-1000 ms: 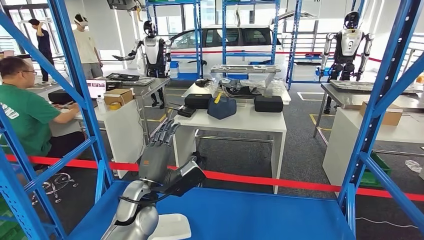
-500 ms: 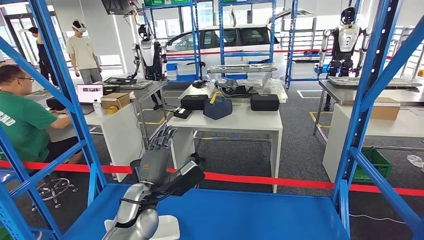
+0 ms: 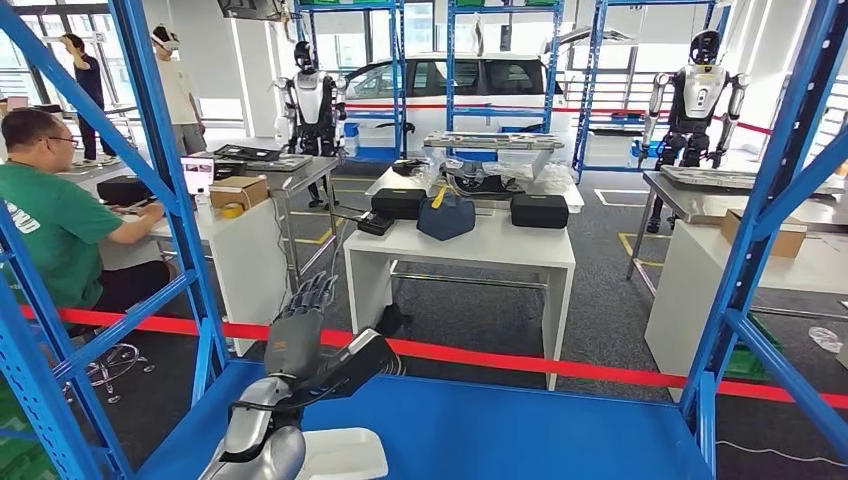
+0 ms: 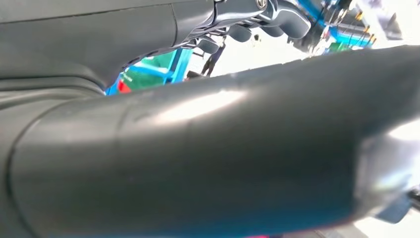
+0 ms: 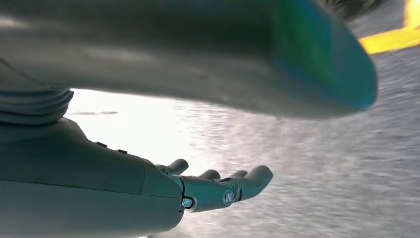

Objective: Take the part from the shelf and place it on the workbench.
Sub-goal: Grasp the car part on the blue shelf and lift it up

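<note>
Over the near left of the blue shelf [image 3: 520, 430] the left hand [image 3: 300, 335] stands upright on its silver forearm, its fingers [image 3: 312, 292] straight and close side by side, the thumb stuck out to the right, nothing between them. Against the pictures from a moment ago the whole view has swung a little, so the camera has moved. Even so, the hand now sits lower against the shelf's far edge than it did, and its fingertips have dropped from the level of the white counter [image 3: 480, 245] to just above the red tape [image 3: 560, 362]. A white piece [image 3: 345, 455] with rounded corners lies flat on the shelf just beside the forearm, on its right, at the near edge. I take it for the part, though little of it shows. It has kept its place by the arm and is untouched. So the pick has not begun: the hand seems to be coming down but is past the piece, on its far side, and would need to draw back and turn its palm down. The right hand [image 5: 218, 188] hangs over grey floor, fingers loosely apart and holding nothing. A person in green [image 3: 50, 220] sits at the far left.
</note>
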`<action>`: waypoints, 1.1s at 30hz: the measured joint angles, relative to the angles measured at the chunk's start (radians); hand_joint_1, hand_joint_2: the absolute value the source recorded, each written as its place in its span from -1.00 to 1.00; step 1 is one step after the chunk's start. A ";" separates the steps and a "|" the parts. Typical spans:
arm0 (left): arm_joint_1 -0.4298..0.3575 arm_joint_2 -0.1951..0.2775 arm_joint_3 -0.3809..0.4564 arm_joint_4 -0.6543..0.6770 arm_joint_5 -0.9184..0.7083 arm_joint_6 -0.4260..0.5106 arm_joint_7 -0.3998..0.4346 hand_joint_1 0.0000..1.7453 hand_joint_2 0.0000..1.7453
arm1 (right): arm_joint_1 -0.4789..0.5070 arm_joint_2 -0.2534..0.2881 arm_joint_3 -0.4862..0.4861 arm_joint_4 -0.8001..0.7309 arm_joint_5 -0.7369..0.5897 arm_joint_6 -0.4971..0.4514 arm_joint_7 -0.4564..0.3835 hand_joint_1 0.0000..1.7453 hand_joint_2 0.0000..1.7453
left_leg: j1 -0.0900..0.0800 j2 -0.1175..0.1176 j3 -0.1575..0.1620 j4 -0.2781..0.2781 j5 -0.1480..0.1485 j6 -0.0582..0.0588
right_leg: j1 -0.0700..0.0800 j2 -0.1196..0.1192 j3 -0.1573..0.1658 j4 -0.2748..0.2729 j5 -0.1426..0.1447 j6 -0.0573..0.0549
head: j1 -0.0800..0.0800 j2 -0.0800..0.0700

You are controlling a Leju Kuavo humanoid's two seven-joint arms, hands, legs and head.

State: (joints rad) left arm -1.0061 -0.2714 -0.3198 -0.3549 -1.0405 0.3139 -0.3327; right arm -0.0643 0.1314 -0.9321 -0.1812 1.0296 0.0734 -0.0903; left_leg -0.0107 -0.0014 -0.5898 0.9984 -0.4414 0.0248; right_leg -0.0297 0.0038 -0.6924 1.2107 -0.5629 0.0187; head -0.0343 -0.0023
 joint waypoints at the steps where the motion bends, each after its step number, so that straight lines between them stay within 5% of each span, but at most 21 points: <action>1: 0.008 0.002 0.000 0.005 -0.002 0.000 0.003 -1.00 -1.00 | 0.001 -0.003 -0.002 0.000 0.002 0.000 0.044 -1.00 -1.00 | -0.001 0.000 -0.001 0.002 -0.001 0.002 | 0.002 0.000 -0.031 0.062 -0.022 0.001 | 0.000 0.000; 2: 0.018 0.004 -0.001 0.010 -0.005 0.000 0.007 -1.00 -1.00 | 0.003 -0.006 -0.006 0.000 0.003 -0.001 0.082 -1.00 -1.00 | -0.003 0.000 -0.002 0.005 -0.003 0.003 | 0.004 0.000 -0.052 0.103 -0.031 0.002 | 0.000 0.000; 4: 0.029 0.008 -0.001 0.018 -0.010 0.000 0.012 -1.00 0.00 | 0.006 -0.010 -0.015 0.000 0.002 -0.003 0.111 -1.00 -1.00 | -0.004 -0.001 -0.003 0.013 -0.007 0.003 | 0.005 0.000 -0.036 0.066 0.008 0.001 | 0.000 0.000; 6: 0.032 0.012 -0.001 0.022 -0.010 0.000 0.013 -1.00 1.00 | 0.006 -0.016 -0.021 0.000 0.002 -0.003 0.113 -1.00 -1.00 | -0.005 -0.001 -0.007 0.026 -0.015 -0.002 | 0.006 -0.002 0.030 -0.066 0.065 -0.004 | 0.000 0.000; 8: 0.032 0.014 -0.001 0.024 -0.013 0.000 0.015 -1.00 1.00 | 0.005 -0.019 -0.025 0.000 -0.001 -0.003 0.116 -1.00 -1.00 | -0.009 -0.002 -0.012 0.038 -0.023 -0.011 | 0.008 -0.003 0.068 -0.141 0.084 -0.014 | 0.000 0.000; 12: 0.032 0.022 -0.002 0.028 -0.028 0.000 0.030 -1.00 1.00 | 0.006 -0.021 -0.045 0.000 -0.019 -0.004 0.123 -1.00 -1.00 | -0.010 -0.003 -0.019 0.049 -0.031 -0.031 | 0.005 -0.002 0.071 -0.153 0.088 -0.035 | -0.001 0.000; 14: 0.033 0.033 -0.004 0.030 -0.039 -0.003 0.038 -1.00 1.00 | 0.006 -0.024 -0.060 0.000 -0.038 -0.012 0.123 -1.00 -1.00 | -0.005 -0.004 -0.051 0.117 -0.073 -0.046 | -0.001 -0.002 0.073 -0.157 0.092 -0.042 | -0.002 0.000; 17: 0.049 0.054 -0.013 0.040 -0.056 -0.028 0.037 -1.00 1.00 | 0.007 -0.028 -0.086 0.000 -0.058 -0.025 0.123 -1.00 -1.00 | 0.008 -0.003 -0.131 0.290 -0.144 -0.061 | -0.004 -0.002 0.072 -0.158 0.092 -0.045 | -0.002 0.000; 19: 0.066 0.066 -0.018 0.048 -0.062 -0.046 0.029 -1.00 1.00 | 0.008 -0.029 -0.098 0.000 -0.061 -0.030 0.123 -1.00 -1.00 | 0.014 -0.003 -0.125 0.277 -0.118 -0.064 | -0.007 0.000 0.072 -0.158 0.092 -0.045 | -0.002 0.000; 21: 0.072 0.074 -0.020 0.051 -0.063 -0.053 0.021 -1.00 1.00 | 0.008 -0.030 -0.106 0.000 -0.063 -0.032 0.124 -1.00 -1.00 | 0.016 -0.003 -0.060 0.145 -0.058 -0.060 | -0.008 0.001 0.072 -0.158 0.093 -0.041 | -0.002 0.000; 23: 0.073 0.077 -0.022 0.052 -0.064 -0.054 0.017 -1.00 1.00 | 0.007 -0.030 -0.112 0.000 -0.064 -0.032 0.124 -1.00 -1.00 | 0.012 -0.003 -0.008 0.043 -0.028 -0.054 | -0.007 0.001 0.072 -0.159 0.095 -0.030 | -0.002 0.000; 28: 0.077 0.083 -0.026 0.053 -0.064 -0.057 0.017 -1.00 1.00 | 0.007 -0.029 -0.118 0.000 -0.067 -0.033 0.124 -1.00 -1.00 | 0.009 -0.003 0.008 0.007 -0.013 -0.022 | -0.009 0.000 0.064 -0.148 0.082 0.001 | -0.001 0.000; 31: 0.079 0.083 -0.027 0.054 -0.064 -0.058 0.016 -1.00 1.00 | 0.007 -0.030 -0.120 0.000 -0.067 -0.033 0.124 -1.00 -1.00 | 0.008 0.000 0.008 0.001 -0.008 -0.007 | -0.003 0.000 -0.013 0.020 -0.003 0.002 | 0.000 0.000; 33: 0.086 0.083 -0.027 0.057 -0.064 -0.060 0.016 -1.00 1.00 | 0.008 -0.030 -0.122 0.000 -0.067 -0.034 0.124 -1.00 -1.00 | 0.004 0.000 0.006 0.006 -0.010 -0.004 | 0.002 0.000 -0.056 0.108 -0.025 0.002 | 0.000 0.000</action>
State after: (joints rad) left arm -0.9199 -0.1881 -0.3471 -0.2975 -1.1042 0.2539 -0.3163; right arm -0.0559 0.1011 -1.0539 -0.1808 0.9628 0.0397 0.0335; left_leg -0.0066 -0.0014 -0.5836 1.0043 -0.4514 0.0203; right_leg -0.0282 0.0035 -0.7485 1.3188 -0.5881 0.0202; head -0.0343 -0.0023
